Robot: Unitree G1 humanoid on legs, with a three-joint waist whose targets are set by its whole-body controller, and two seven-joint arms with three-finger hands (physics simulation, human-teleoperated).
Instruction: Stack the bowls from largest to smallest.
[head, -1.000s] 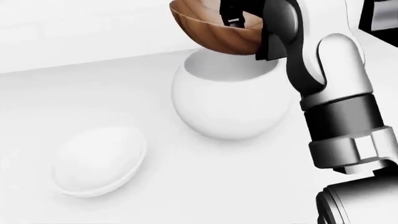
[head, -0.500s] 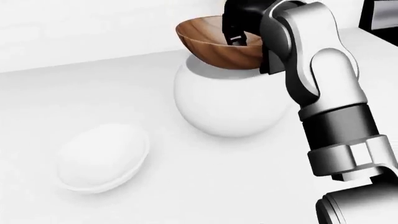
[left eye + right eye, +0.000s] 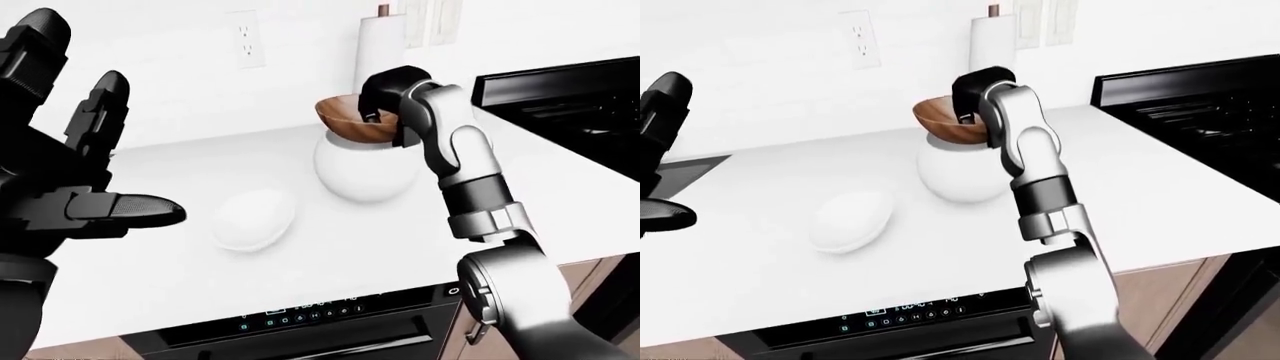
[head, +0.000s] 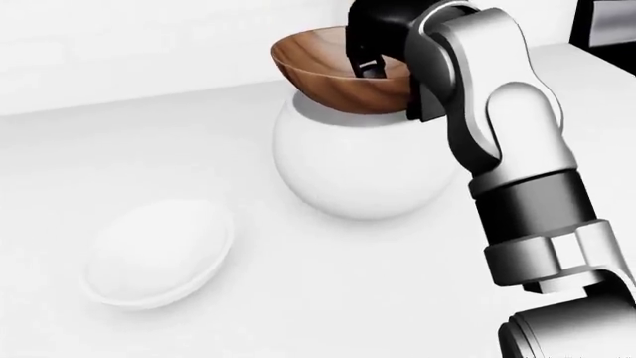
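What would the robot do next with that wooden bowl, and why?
Probably lower it a little and let go. The right hand grips the wooden bowl by its rim, right at the mouth of the big white bowl, tilted and seemingly not yet settled inside.

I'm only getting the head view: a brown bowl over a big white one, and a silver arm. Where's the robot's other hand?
Observer: The left hand shows in the left-eye view, raised at the left edge with its black fingers spread and holding nothing.
Operator: What is that dark strip at my top right corner?
Observer: It is a black stove, set into the white counter to the right of the bowls.
Operator: Anything behind the bowls?
Observer: A paper towel roll stands against the wall, with an outlet to its left.
Operator: And below the counter?
Observer: A black appliance panel with small lit markings.
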